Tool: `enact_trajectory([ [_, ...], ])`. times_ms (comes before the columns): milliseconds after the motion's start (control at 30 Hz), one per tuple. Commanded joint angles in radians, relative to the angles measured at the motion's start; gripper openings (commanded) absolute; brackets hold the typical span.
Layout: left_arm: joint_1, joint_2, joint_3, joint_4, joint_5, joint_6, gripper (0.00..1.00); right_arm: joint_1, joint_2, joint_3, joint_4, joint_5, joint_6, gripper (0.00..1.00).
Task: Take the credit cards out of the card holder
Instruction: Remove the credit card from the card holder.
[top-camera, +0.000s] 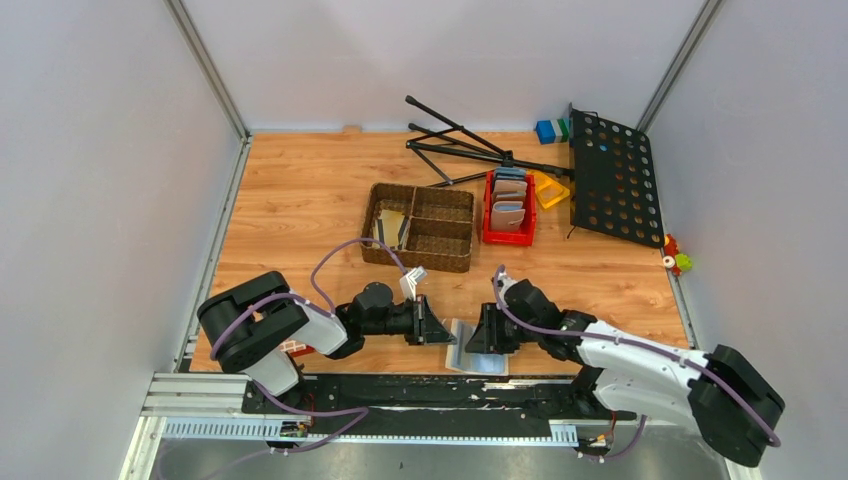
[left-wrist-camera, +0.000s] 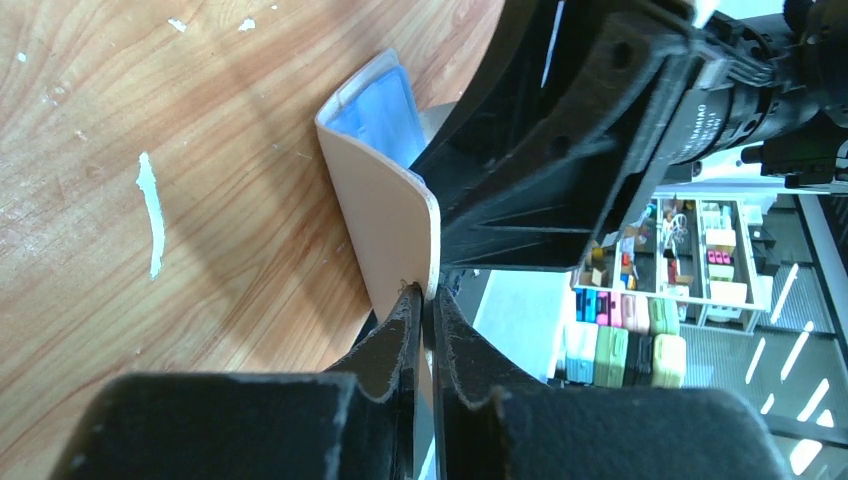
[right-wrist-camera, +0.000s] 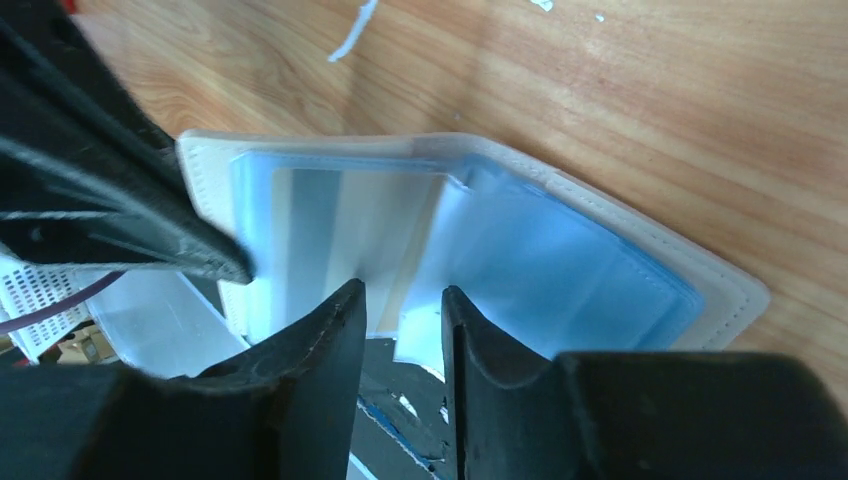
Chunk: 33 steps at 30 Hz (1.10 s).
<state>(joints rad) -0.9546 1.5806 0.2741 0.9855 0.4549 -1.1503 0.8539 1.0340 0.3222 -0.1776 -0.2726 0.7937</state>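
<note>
Card holder (top-camera: 470, 355): lies open at the near edge of the wooden table (top-camera: 300, 200), between the two arms. Beige cover outside, pale blue-grey clear pockets inside. One half lies flat on the wood; the other half is lifted and bowed.

Credit cards (right-wrist-camera: 340, 220): visible through the pockets only as grey and cream strips. Count cannot be told.

Left gripper (left-wrist-camera: 428, 300): jaws nearly closed, pinching the edge of the lifted beige cover between the two fingertips.

Right gripper (right-wrist-camera: 400, 295): jaws apart with a narrow gap, tips poised at the open pockets. Nothing seen clamped between them.

Behind, mid-table: brown woven basket (top-camera: 418, 228) with compartments, a few flat things standing in its left one. Just right of it, a red bin (top-camera: 509, 210) with wallets stacked upright. Yellow object (top-camera: 549, 188) beside the bin. Further back, a black folding stand (top-camera: 470, 148) lies on its side, its perforated tray (top-camera: 612, 178) at the right. Blue and green blocks (top-camera: 552, 130) at the back wall.
</note>
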Motion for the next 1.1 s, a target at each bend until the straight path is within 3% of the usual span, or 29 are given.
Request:
enact_trajectory([
  [0,-0.009,0.006,0.019,0.033,0.004,0.013,0.11,0.001,-0.118,-0.031,0.021,-0.005,0.021,0.4],
  [267,-0.009,0.005,0.021,0.035,0.003,0.009,0.1,0.004,-0.164,-0.073,0.091,-0.065,0.067,0.73],
  [367,-0.009,0.005,0.022,0.038,0.003,0.008,0.1,0.012,-0.142,-0.074,0.113,-0.071,0.074,0.79],
  [667,-0.011,0.008,0.024,0.041,0.002,0.003,0.1,0.045,-0.082,-0.048,0.116,-0.05,0.072,0.81],
  [1067,-0.013,0.004,0.029,0.034,0.004,0.003,0.11,0.06,-0.034,0.041,-0.074,0.053,0.019,0.59],
])
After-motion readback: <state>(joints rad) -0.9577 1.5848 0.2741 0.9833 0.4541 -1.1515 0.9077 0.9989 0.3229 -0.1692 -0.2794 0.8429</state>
